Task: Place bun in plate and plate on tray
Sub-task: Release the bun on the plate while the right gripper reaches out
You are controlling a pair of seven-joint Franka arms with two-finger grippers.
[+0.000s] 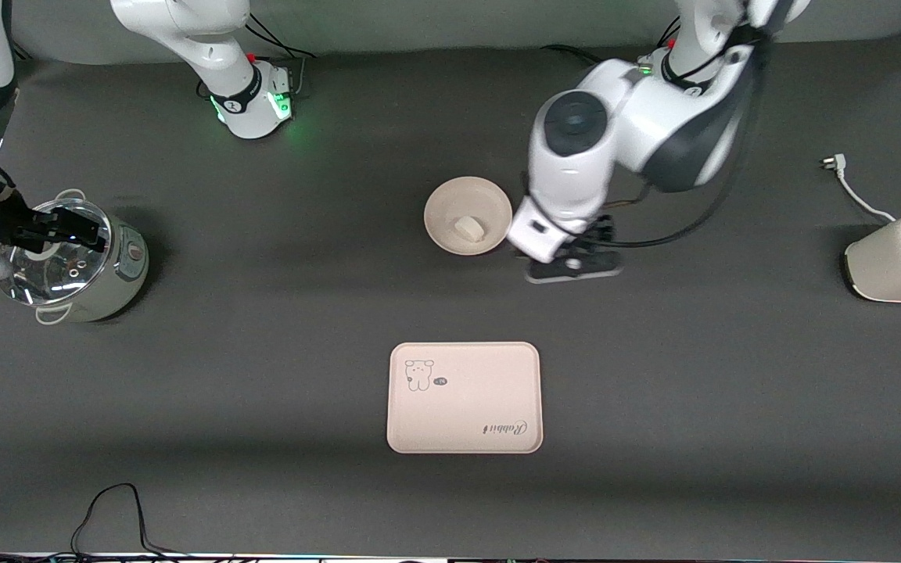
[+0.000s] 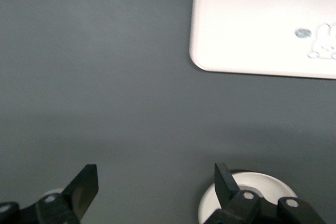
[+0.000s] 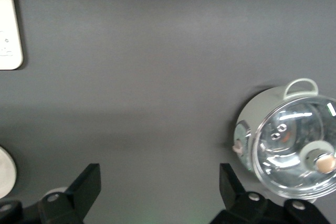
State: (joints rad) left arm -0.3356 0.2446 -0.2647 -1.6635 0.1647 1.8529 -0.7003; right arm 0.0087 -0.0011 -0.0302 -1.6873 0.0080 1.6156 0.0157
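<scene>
The small white bun (image 1: 468, 228) lies in the round cream plate (image 1: 467, 195) near the middle of the table. The cream-pink tray (image 1: 464, 397) with the bear drawing lies nearer to the front camera than the plate and holds nothing. My left gripper (image 1: 573, 264) hangs high beside the plate, toward the left arm's end. In the left wrist view it (image 2: 156, 182) is open over bare mat, with the plate's rim (image 2: 268, 184) just outside one finger and the tray (image 2: 262, 19) farther off. My right gripper (image 3: 160, 184) is open and holds nothing, and it waits up by the pot (image 1: 52, 231).
A pot with a glass lid (image 1: 75, 266) stands at the right arm's end of the table. A cream toaster (image 1: 900, 258) with its cord and plug (image 1: 834, 164) stands at the left arm's end. Black cables (image 1: 114, 508) lie along the front edge.
</scene>
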